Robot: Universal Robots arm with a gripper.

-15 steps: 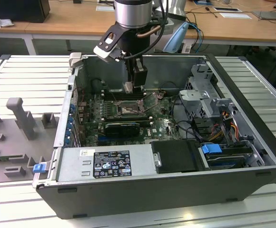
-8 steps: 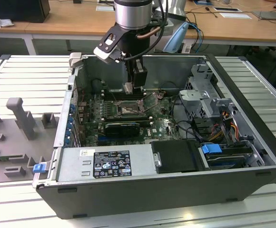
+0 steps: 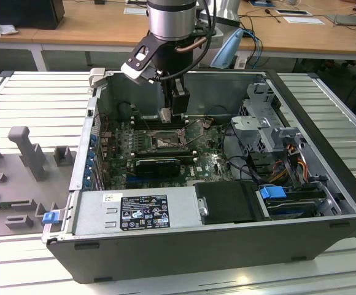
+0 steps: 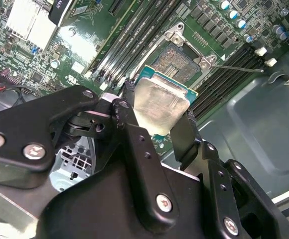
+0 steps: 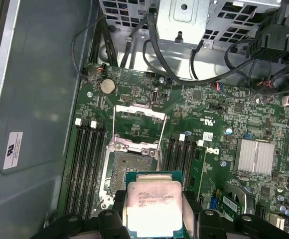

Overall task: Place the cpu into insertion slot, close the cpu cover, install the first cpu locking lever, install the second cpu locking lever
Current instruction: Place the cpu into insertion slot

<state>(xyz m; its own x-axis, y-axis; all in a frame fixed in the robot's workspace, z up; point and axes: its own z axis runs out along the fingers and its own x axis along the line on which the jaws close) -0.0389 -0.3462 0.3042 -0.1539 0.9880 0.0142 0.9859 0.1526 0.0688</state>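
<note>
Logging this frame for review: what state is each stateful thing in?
Square dark-pinned, silver-rimmed insertion slot: empty, uncovered.
Small flat square silvery-topped cpu: gripped, not seated in the insertion slot.
Black two-fingered end effector: shut on the cpu.
Thin windowed metal cpu cover: swung open.

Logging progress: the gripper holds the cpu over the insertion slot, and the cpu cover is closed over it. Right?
Not quite. The gripper does hold the cpu over the insertion slot, but the cpu cover is swung open, pin field exposed, as the first wrist view shows.
</note>
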